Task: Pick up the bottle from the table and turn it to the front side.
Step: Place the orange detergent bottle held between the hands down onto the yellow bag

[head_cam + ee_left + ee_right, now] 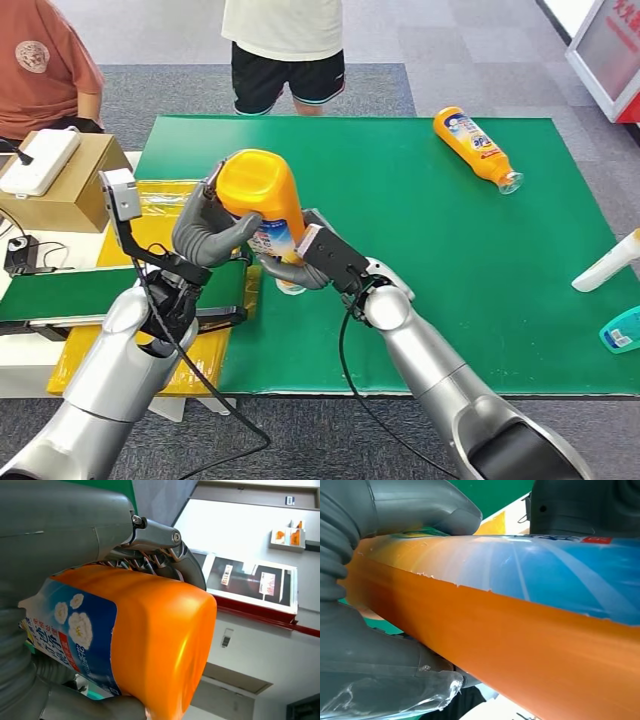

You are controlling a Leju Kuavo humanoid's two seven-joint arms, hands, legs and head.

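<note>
Both my left hand [207, 228] and right hand [306, 262] grip the orange bottle [260, 200], base up, above the green worktop [392, 200]. Its smooth body could slip while turning, dropping it.

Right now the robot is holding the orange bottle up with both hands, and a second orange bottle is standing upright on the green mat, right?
Not quite. The second orange bottle is lying on its side on the green mat, as the head view shows. Both the left hand and right hand do hold the orange bottle up.
</note>
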